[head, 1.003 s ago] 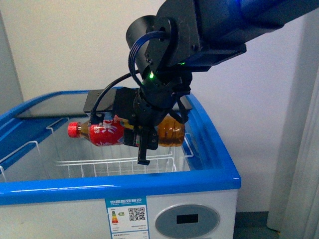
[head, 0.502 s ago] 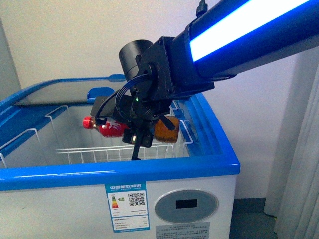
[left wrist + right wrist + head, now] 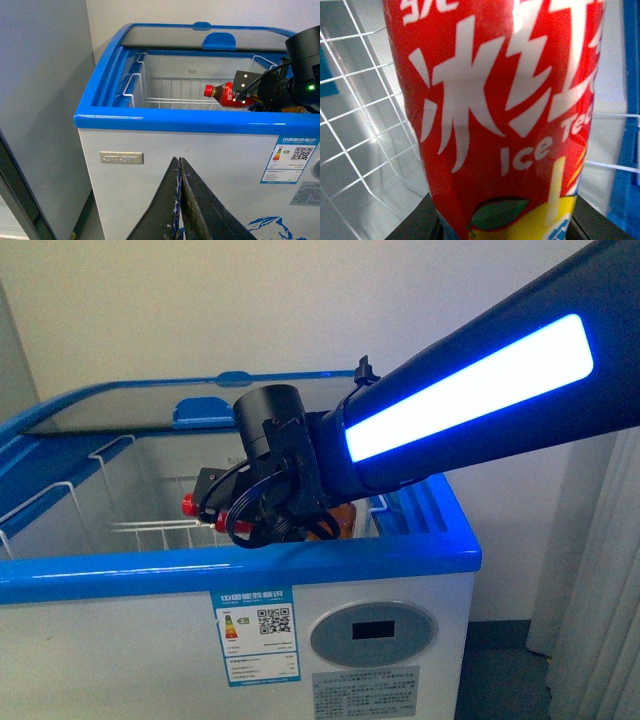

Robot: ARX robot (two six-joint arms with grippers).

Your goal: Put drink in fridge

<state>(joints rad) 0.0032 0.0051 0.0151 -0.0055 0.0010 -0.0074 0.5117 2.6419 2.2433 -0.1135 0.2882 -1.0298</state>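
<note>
- Since the earlier frame my right gripper (image 3: 262, 512) has sunk lower into the fridge (image 3: 300, 570), carrying the drink (image 3: 226, 94) down over the white wire basket (image 3: 170, 102).
- It stays clamped on that one bottle, held sideways.
- I read "Ice Te" on the red label (image 3: 500, 105).
- My left gripper (image 3: 179, 200) is pressed closed, outside the fridge front.

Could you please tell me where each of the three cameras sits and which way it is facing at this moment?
Front view: on the body, facing the white chest fridge with blue rim; the right arm reaches in.
Left wrist view: outside, beside the fridge front, facing it; the shut left gripper shows.
Right wrist view: inside the fridge, close against the red-labelled plastic drink bottle, over a white wire basket; dark finger edges show.
Shared: the bottle's red cap also shows in the left wrist view.
</note>
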